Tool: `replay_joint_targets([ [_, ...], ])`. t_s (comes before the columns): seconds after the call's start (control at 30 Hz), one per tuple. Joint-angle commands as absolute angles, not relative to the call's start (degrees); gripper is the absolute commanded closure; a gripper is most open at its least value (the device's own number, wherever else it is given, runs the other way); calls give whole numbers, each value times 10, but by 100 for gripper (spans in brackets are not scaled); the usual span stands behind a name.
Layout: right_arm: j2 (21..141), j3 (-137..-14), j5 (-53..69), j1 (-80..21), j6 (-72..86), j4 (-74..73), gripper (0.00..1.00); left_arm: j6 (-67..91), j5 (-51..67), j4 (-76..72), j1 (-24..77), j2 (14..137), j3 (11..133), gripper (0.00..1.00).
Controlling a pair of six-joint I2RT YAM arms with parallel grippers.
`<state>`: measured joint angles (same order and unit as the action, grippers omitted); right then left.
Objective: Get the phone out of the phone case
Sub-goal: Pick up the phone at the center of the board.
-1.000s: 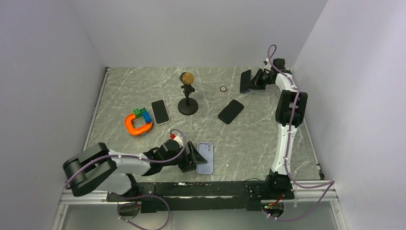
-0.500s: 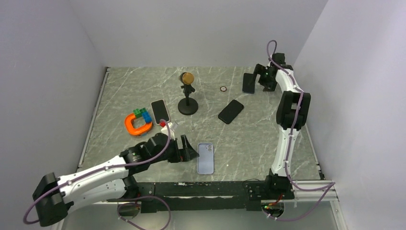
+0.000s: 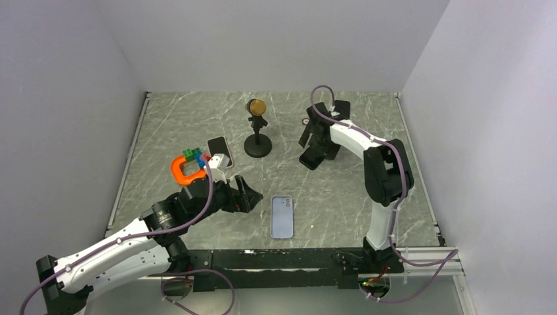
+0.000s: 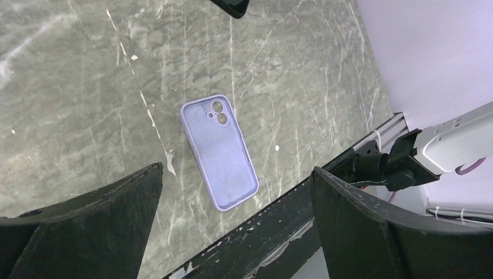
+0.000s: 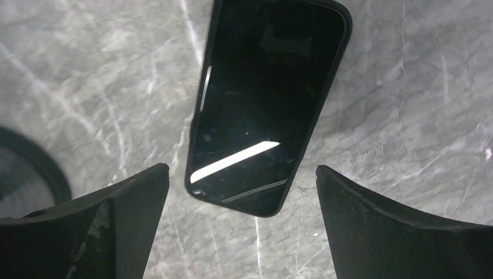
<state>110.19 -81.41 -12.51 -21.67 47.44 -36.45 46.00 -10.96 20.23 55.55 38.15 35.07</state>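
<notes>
A lavender phone case [image 3: 282,216] [image 4: 219,151] lies flat near the table's front edge, hollow side up, with nothing in it. My left gripper [image 3: 244,195] [image 4: 237,168] hovers open just left of it and touches nothing. A black phone [image 3: 316,156] [image 5: 267,104] lies screen up at mid-table. My right gripper [image 3: 314,141] [image 5: 241,174] is open right above it, and the phone's near end sits between the fingers without contact. Another black phone [image 3: 341,107] lies at the back, partly hidden behind the right arm.
A microphone on a round stand [image 3: 257,131] is left of the right gripper. An orange U-shaped piece with coloured blocks [image 3: 187,169] and a white-edged phone [image 3: 218,146] sit at the left. The metal front rail [image 4: 302,232] runs below the case.
The right gripper opened, leaving the black phone at the back right. That arm swung left over the mid-table phone. The left gripper opened wider and drew back left from the lavender case.
</notes>
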Motion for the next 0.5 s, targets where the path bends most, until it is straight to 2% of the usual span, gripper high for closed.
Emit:
replay_joint_targets([
  [0.0,1127,-819,-233,-233,578,-385,0,426,-120,212,557,380,382,1],
  [0.13,1142,-831,-267,-264,581,-391,0,437,-114,208,557,367,368,1],
  [0.47,1189,-855,-269,-265,616,-404,0,430,-122,214,557,352,371,1],
])
